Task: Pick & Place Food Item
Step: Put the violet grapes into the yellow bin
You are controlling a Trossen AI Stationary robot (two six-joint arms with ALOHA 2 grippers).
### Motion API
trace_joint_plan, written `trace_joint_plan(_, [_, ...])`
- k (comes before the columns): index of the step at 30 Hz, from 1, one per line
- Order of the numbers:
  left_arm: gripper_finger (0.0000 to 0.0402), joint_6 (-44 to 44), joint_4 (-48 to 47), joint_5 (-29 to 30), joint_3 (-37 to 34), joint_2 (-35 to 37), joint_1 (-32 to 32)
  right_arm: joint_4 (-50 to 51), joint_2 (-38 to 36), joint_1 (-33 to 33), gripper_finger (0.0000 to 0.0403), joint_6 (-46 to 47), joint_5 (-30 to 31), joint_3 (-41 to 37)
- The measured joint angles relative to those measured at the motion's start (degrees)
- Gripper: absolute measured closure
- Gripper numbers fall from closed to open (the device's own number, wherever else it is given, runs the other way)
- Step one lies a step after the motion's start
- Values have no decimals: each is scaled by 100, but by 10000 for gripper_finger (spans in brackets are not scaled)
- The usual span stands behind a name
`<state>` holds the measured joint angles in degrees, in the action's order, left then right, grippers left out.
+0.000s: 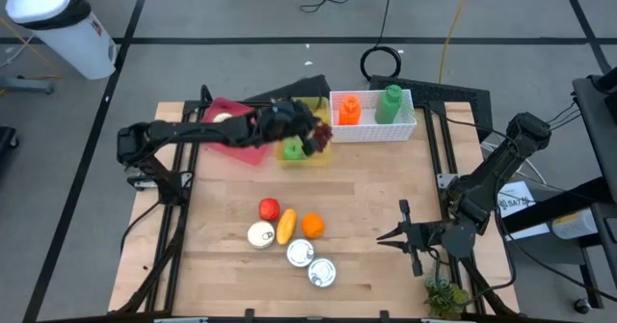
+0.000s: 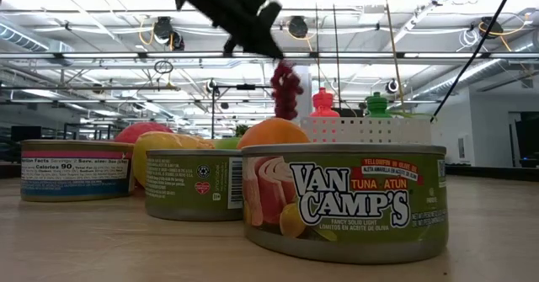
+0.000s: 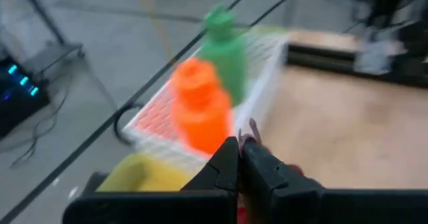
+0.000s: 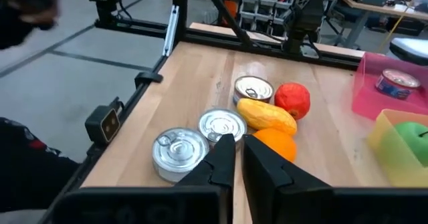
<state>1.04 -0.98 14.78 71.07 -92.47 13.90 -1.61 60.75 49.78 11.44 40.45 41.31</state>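
Left wrist view is smeared: the orange bottle (image 3: 199,110) and green bottle (image 3: 224,47) are soft blobs at centre frame. In the low view the tuna can (image 2: 344,199) blocks most of the orange (image 2: 273,132) behind it, and the left arm is cut off along the top edge.

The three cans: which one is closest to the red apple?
The can touching the red apple, beside the yellow mango. The other two cans lie farther toward the table's front edge.
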Motion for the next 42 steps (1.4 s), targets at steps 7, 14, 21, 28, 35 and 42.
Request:
trace_joint_plan(7, [394,-116,-99,-429,-296,79,1056,-66,2,-76,392,243,14,-389])
trace_joint_plan(14, [394,-156,-425,-673,-526,72,1395,-95,2,-401,392,74,12,-473])
trace_joint_plan(21, [394,-239,-875,-668,-538,70,1294,-146,0,-516,393,-446,4,-476])
trace_joint_plan(28, [394,-490,-1427,-211,-538,125,1292,-262,-58,-520,396,-965,3,-480])
trace_joint_plan(35, [387,-766,-1833,-121,-530,409,1270,-551,-261,-533,396,-1130,2,-480])
trace_joint_plan(42, [383,-1158,-2478,-115,-530,388,1260,-896,-321,-535,392,-1263,0,-480])
